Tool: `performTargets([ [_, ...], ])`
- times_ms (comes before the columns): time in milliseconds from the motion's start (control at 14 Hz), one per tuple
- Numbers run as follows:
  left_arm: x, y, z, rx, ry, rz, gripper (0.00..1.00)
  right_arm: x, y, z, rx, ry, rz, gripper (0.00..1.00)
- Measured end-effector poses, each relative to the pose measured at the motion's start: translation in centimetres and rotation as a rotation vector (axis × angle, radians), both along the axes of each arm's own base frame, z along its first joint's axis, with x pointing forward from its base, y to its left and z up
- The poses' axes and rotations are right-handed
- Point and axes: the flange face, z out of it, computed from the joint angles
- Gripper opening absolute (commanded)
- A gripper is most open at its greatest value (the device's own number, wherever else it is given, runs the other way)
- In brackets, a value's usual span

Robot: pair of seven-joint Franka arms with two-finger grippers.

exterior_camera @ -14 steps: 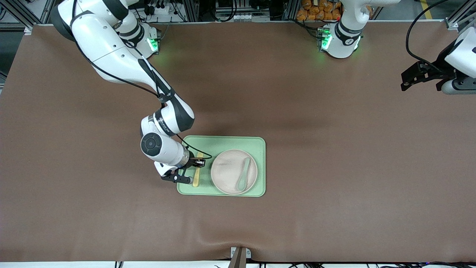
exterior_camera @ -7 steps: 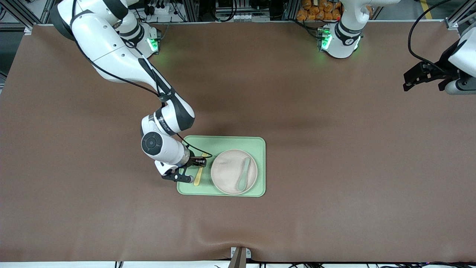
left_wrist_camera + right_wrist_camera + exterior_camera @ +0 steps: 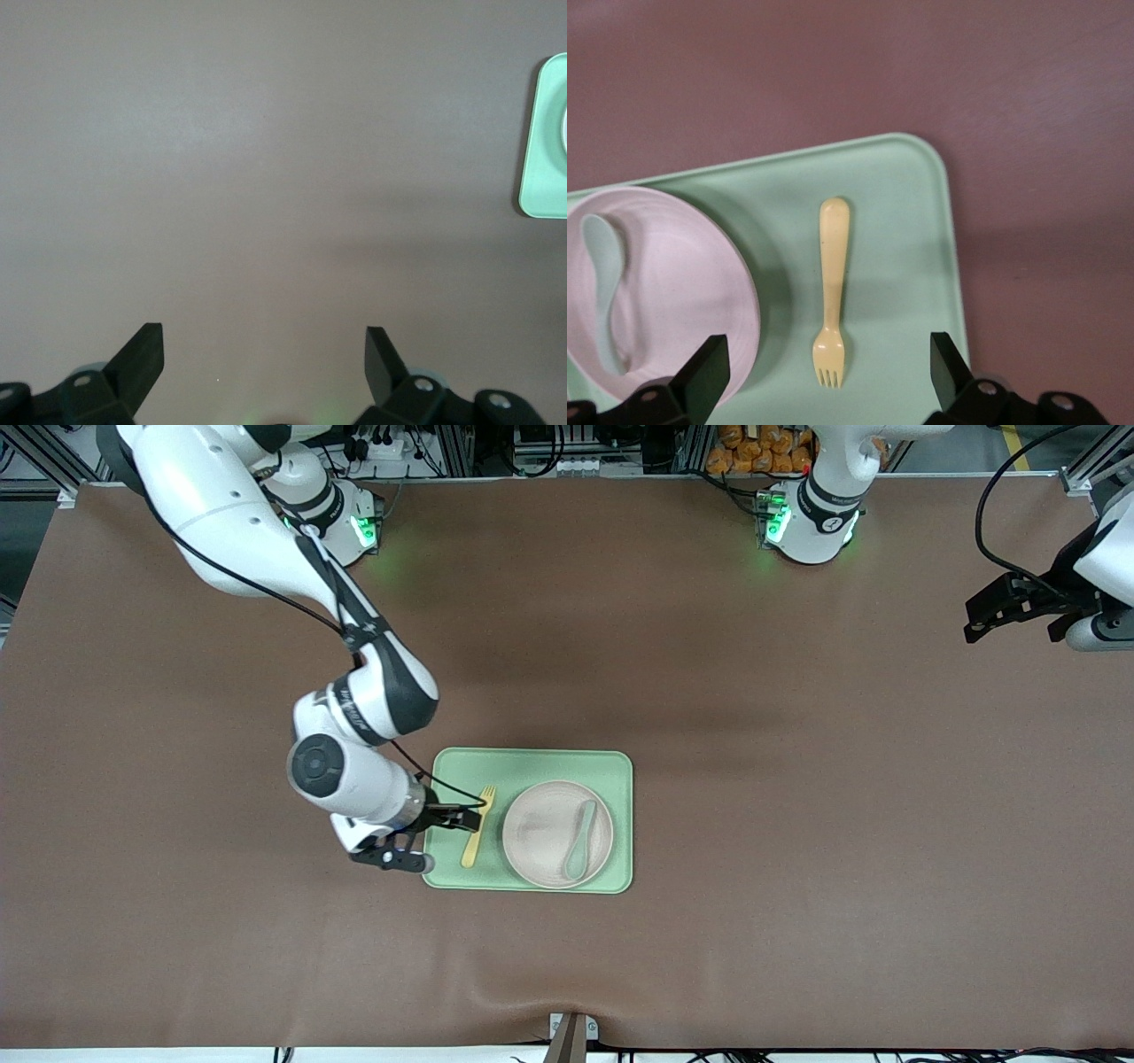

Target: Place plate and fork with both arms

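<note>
Front view: green tray (image 3: 532, 762) sits mid-table on the brown table (image 3: 709, 691). The plate (image 3: 540, 841) lies on the tray, toward the left arm's end of it, w/ a grey-green spoon (image 3: 580, 841) resting in it. The fork (image 3: 477, 827) lies flat on the tray just beside the plate, toward the right arm's end, slightly tilted, tines pointing away from the front camera. Right gripper (image 3: 430, 840) is over the tray's edge at the right arm's end, fingers spread wide; one finger (image 3: 456, 817) is close by the fork's middle, the other is off the tray's corner over bare table. Fork is apart from both fingers, not between them, nothing pinched. Left gripper (image 3: 1014, 607) is up over the left arm's end of the table, well apart from the tray; left arm waits.

Left wrist view: two black fingers (image 3: 137, 363) spread wide w/ nothing between them, only bare brown table under them. A corner of the tray (image 3: 542, 168) and a sliver of plate rim show at the frame edge.

Right wrist view: fingers (image 3: 704, 372) spread wide at the frame edge. The fork (image 3: 833, 288) lies on the tray (image 3: 912, 221) in line w/ the gap, clear of both tips, tines toward the gripper, handle away. Plate (image 3: 682, 292) w/ spoon (image 3: 607, 292) lies beside the fork.
</note>
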Motion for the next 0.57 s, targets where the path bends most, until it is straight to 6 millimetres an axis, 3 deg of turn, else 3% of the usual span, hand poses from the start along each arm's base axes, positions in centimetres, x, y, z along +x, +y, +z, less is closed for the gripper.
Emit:
performTargets([
  [286, 0.1, 0.0, 0.0, 0.000, -0.005, -0.001, 1.00, 1.4, -4.3, 9.0, -0.021, 0.037, -0.023, 1.00],
  [571, 0.1, 0.2, -0.1, 0.000, -0.003, 0.003, 1.00, 1.3, -8.4, 15.8, -0.012, 0.048, 0.004, 1.00],
])
